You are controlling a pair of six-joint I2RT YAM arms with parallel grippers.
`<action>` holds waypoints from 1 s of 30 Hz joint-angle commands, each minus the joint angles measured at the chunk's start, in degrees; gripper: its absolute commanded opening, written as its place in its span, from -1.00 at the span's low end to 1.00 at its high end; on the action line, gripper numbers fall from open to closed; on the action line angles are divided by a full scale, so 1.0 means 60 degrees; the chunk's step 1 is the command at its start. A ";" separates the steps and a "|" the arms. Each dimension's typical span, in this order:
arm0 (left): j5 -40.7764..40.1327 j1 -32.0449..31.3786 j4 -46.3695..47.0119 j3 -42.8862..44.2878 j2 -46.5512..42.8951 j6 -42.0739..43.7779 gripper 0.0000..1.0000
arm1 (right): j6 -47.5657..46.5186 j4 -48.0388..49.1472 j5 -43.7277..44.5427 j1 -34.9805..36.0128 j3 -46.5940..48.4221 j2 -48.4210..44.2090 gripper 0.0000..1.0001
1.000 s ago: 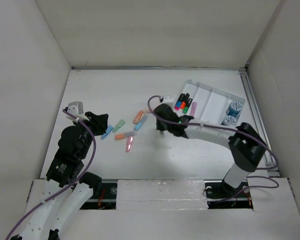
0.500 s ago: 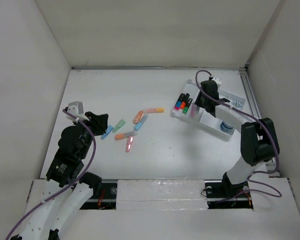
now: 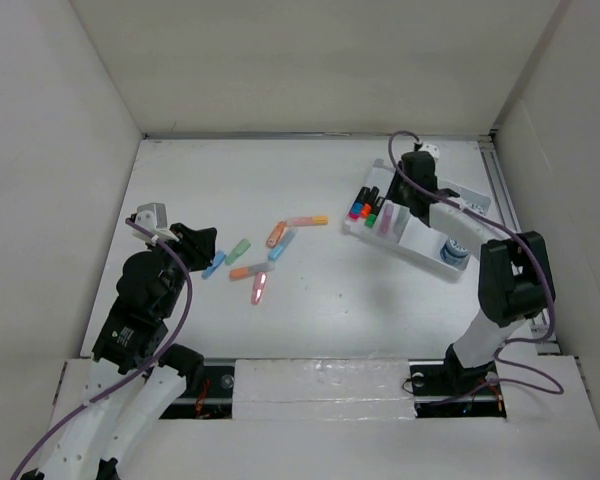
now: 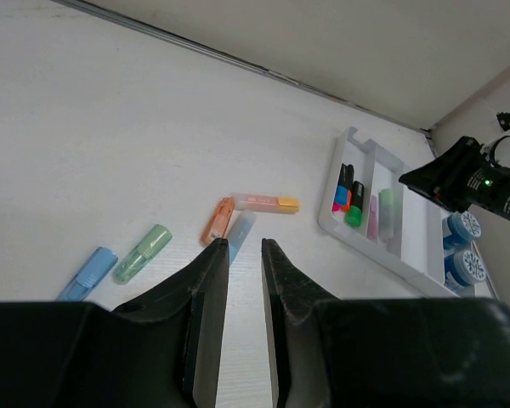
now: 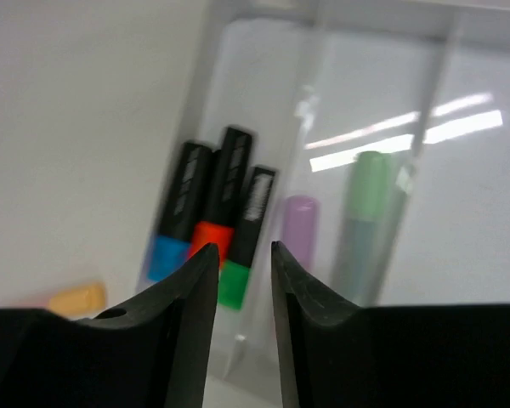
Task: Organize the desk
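Observation:
The desk [image 3: 380, 300] is a white tabletop with several pastel highlighters [image 3: 259, 288] loose at its middle left. They also show in the left wrist view [image 4: 140, 255]. My left gripper [image 3: 202, 240] hovers by them, its jaws narrowly apart and empty [image 4: 245, 242]. My right gripper [image 3: 405, 200] hangs over the white tray [image 3: 412, 246] at the right, jaws a little apart and empty [image 5: 244, 246]. Below it lie three black markers [image 5: 206, 234], a purple highlighter [image 5: 299, 229] and a green highlighter [image 5: 370, 195].
Two blue tape rolls [image 3: 455, 250] sit in the tray's near right compartment. A pink and orange highlighter [image 3: 307, 220] lies between the loose group and the tray. White wall panels stand close on the left, back and right, with a metal rail [image 3: 505, 200] along the right edge.
My right arm swung from the middle of the desk to above the tray, uncovering the pink and orange highlighter. The left arm has not moved.

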 commanded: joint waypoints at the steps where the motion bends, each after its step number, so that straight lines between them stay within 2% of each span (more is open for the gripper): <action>1: 0.0034 -0.0023 0.0321 -0.0095 0.0051 0.0118 -0.62 | -0.0483 0.0949 -0.0614 0.1303 -0.0231 -0.0688 -0.36; 2: 0.0048 -0.0023 0.0306 -0.0095 0.0022 0.0118 -0.62 | -0.0833 0.1010 -0.1037 0.2176 -0.0333 -0.0413 -0.78; 3: 0.0048 -0.0023 0.0306 -0.0095 0.0022 0.0118 -0.62 | -0.0836 0.1010 -0.1041 0.2185 -0.0334 -0.0410 -0.87; 5: 0.0063 -0.0023 0.0321 -0.0110 0.0022 0.0118 -0.62 | -0.1011 0.1010 -0.0794 0.2681 -0.0087 -0.0046 -0.87; 9: 0.0048 -0.0023 0.0321 -0.0095 0.0051 0.0118 -0.62 | -0.1947 0.0031 -0.0602 0.3414 0.1140 0.1199 -0.17; 10: 0.0063 -0.0023 0.0321 -0.0110 0.0037 0.0118 -0.62 | -0.2181 -0.0247 -0.0573 0.3618 0.1319 0.1579 0.12; 13: 0.0063 -0.0023 0.0321 -0.0110 0.0037 0.0118 -0.62 | -0.2871 -0.0818 -0.0149 0.3927 0.2022 0.2122 0.49; 15: 0.0063 -0.0023 0.0335 -0.0110 0.0051 0.0133 -0.62 | -0.3150 -0.1025 0.0203 0.3928 0.2345 0.2358 0.60; 26: 0.0048 -0.0023 0.0321 -0.0110 0.0022 0.0133 -0.62 | -0.5169 -0.2561 -0.0321 0.4104 0.4658 0.4245 0.60; 30: 0.0048 -0.0023 0.0335 -0.0081 0.0022 0.0133 -0.62 | -0.5333 -0.3132 -0.0659 0.4104 0.5157 0.4686 0.59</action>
